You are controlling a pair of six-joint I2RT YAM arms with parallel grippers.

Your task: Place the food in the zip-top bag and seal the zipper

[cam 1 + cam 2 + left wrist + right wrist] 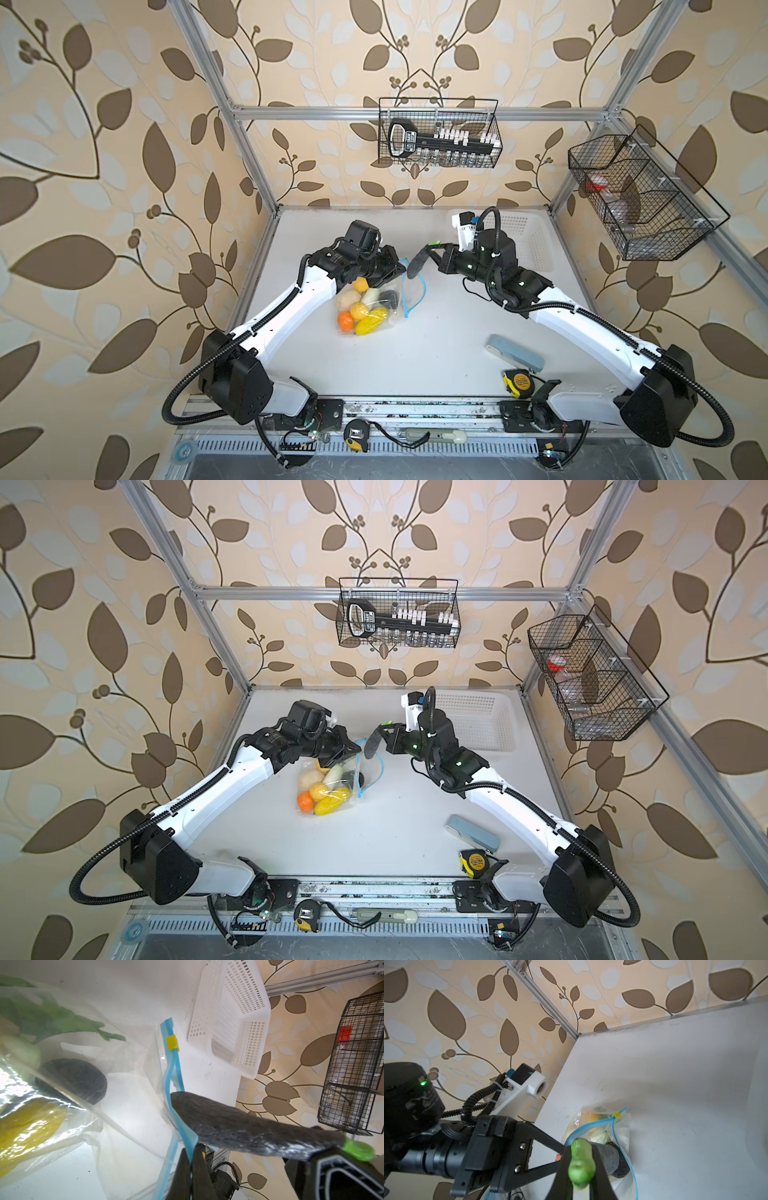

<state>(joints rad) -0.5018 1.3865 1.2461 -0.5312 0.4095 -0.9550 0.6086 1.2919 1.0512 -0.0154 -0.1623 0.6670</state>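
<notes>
The zip-top bag [409, 297] lies left of centre, nearly full. The right gripper [580, 1160] pinches the eggplant [249, 1128] at its stem, tip at the mouth. The left gripper [190, 1159] pinches the zipper [172, 1068]. Risk: the tip snags the strip and crumples the opening.

We saw a robotics lab cell: aluminium framing [311, 112] boxed a white desk [436, 332], leaf-print wallpaper [104, 166] lined it, a wire basket [640, 195] hung upper right, and left arm [282, 307] and right arm [582, 320] sat on a bottom rail [415, 409].

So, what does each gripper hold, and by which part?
The left gripper holds the zip-top bag by its zipper strip; the right gripper holds the toy eggplant by its green stem end.
</notes>
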